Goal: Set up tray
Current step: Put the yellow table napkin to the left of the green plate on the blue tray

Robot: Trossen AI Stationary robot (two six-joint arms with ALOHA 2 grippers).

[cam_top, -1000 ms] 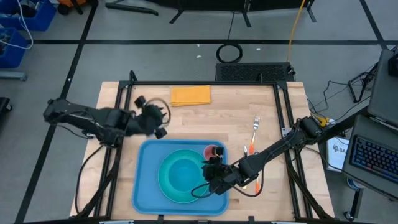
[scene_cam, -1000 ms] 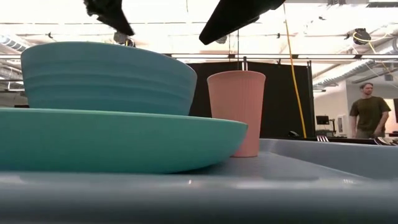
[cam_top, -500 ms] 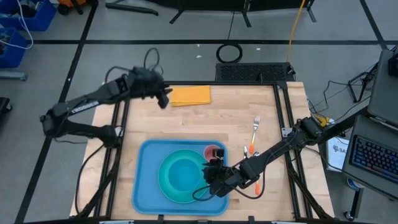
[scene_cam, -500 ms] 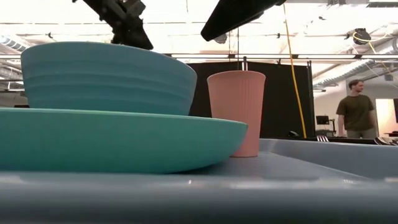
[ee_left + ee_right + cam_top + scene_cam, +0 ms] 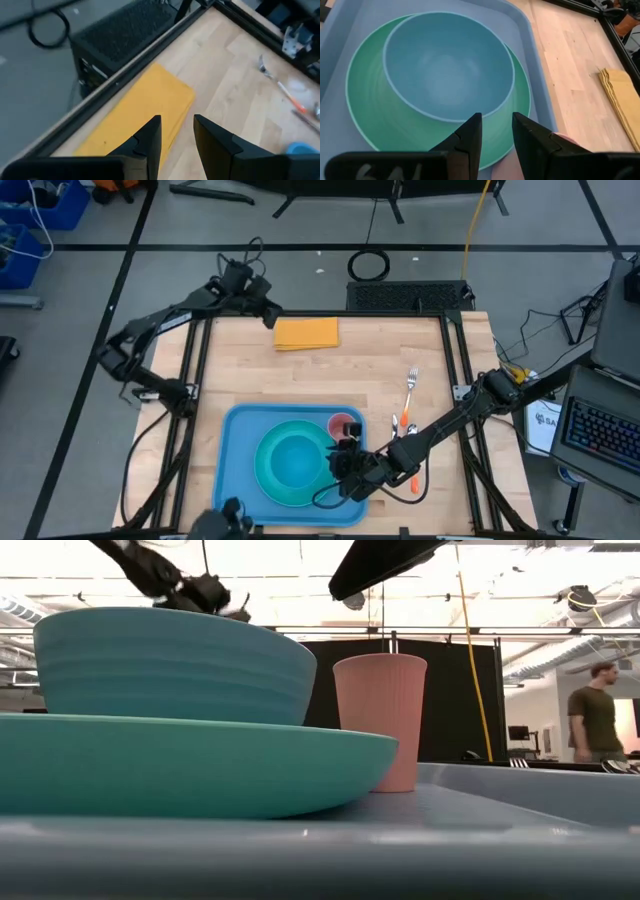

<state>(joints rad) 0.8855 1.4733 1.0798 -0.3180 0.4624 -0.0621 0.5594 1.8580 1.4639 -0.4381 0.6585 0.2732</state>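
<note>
Tray [image 5: 232, 480]: sat at the table's near edge, carrying a turquoise plate [image 5: 266, 478], blue bowl [image 5: 296, 458] and pink cup [image 5: 343, 423].
Left gripper [image 5: 176, 131]: moved beside the orange napkin [image 5: 306, 333] at the far edge, fingers slightly apart, empty.
Right gripper [image 5: 495, 129]: above the bowl's right rim, fingers narrowly apart, gripping nothing.

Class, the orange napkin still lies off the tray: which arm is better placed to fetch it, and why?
Probably the left: the left gripper moves, slightly open, beside the napkin at the far edge, while the right gripper hangs over the tray.
</note>
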